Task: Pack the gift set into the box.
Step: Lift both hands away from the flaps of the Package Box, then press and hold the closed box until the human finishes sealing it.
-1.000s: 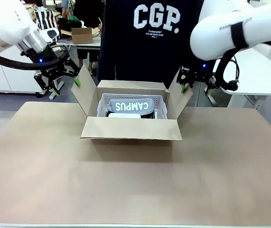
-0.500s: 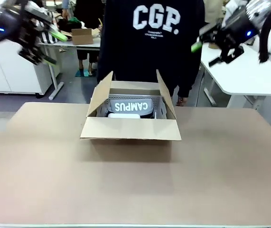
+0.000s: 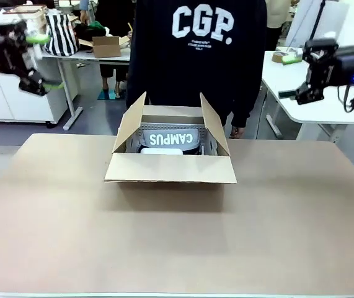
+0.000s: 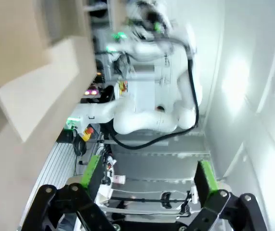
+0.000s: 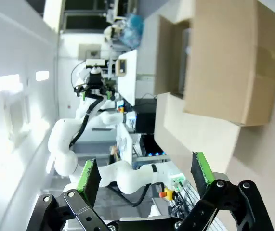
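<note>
a person (image 3: 201, 56) in a dark sweater stands just behind the box (image 3: 170, 169), which sits on the table (image 3: 164, 248). nothing covers its opening. the gift set (image 3: 169, 138) lies inside the box, in a grey basket (image 3: 209, 135). the left gripper (image 3: 45, 62) and the right gripper (image 3: 289, 76) hang in the air far out at each side, fingers wide apart, holding nothing. one second ago they were at the side flaps (image 3: 130, 124), which leaned outward; now these flaps stand up.
</note>
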